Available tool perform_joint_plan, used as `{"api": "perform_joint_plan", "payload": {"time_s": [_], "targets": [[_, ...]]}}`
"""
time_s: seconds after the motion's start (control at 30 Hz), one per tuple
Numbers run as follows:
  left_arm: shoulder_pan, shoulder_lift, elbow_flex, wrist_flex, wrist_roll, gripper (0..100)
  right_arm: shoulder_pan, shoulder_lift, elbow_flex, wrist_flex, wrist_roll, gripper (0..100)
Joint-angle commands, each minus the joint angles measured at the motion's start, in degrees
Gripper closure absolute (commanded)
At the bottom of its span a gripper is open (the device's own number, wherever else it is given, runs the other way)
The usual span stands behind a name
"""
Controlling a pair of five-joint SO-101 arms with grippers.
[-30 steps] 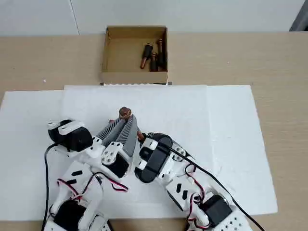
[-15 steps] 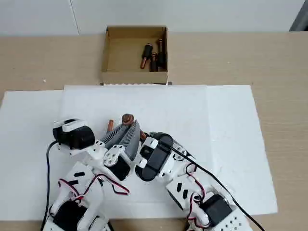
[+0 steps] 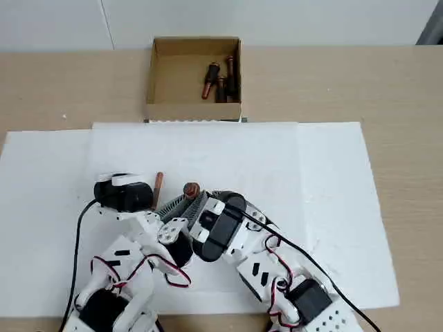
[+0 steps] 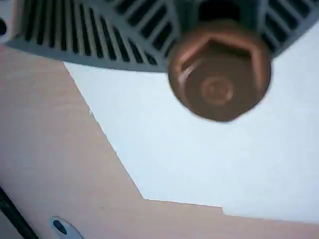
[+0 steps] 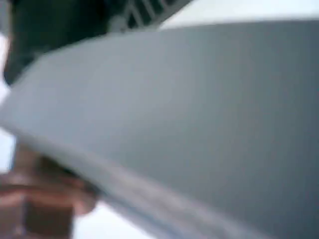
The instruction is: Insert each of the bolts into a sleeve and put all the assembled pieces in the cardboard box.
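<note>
- Two sets of jaws, crowded together at the near side of the white sheet [image 3: 332,180].
- Left jaws: clamped on a copper bolt [image 4: 219,78], hex head towards the wrist camera, ribbed grey fingers [image 4: 99,35] behind it.
- Right jaws: just beside the left, open or closed cannot tell; blurred copper part [image 5: 35,209] close by.
- Loose copper piece [image 3: 158,185] flat on the sheet beside the left arm.
- Cardboard box [image 3: 160,76] on the wooden surface [image 3: 360,83] just past the sheet's far edge, assembled pieces [image 3: 221,79] in its right half.

Copper hex-head bolt [image 4: 219,82] points head-up; another copper bolt [image 3: 158,187] lies beside it; assembled pieces [image 3: 221,79] in cardboard box [image 3: 173,84].
</note>
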Motion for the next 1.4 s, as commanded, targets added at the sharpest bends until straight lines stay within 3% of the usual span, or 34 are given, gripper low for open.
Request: {"api": "perform_joint_plan", "payload": {"time_s": [0.0,0.2,0.6,0.73,0.93,1.17,1.37], "targets": [[0.44,-0.09,0.66,2.11,-0.18,98,0.04,-0.84,-4.75,-2.15,0.35,99.5],[-2.11,-0.09,0.48,2.29,-2.02,75,0.04,-0.84,-4.75,-2.15,0.35,99.5],[-6.07,0.0,-7.96,2.46,-7.03,74,0.04,-0.75,-2.81,-2.42,0.35,99.5],[-6.07,0.0,-11.74,5.54,-7.12,76,0.66,-0.75,-2.81,-2.42,0.18,99.5],[-11.6,0.0,-12.44,7.38,-11.34,100,5.93,-0.75,-2.81,-2.15,0.0,99.5],[-22.33,0.0,-8.75,7.47,-27.69,99,13.58,-0.57,-2.9,-2.07,-4.92,99.5],[-30.86,0.0,0.57,7.3,-33.58,99,21.93,-0.13,-1.67,-0.92,-14.24,99.5]]}}
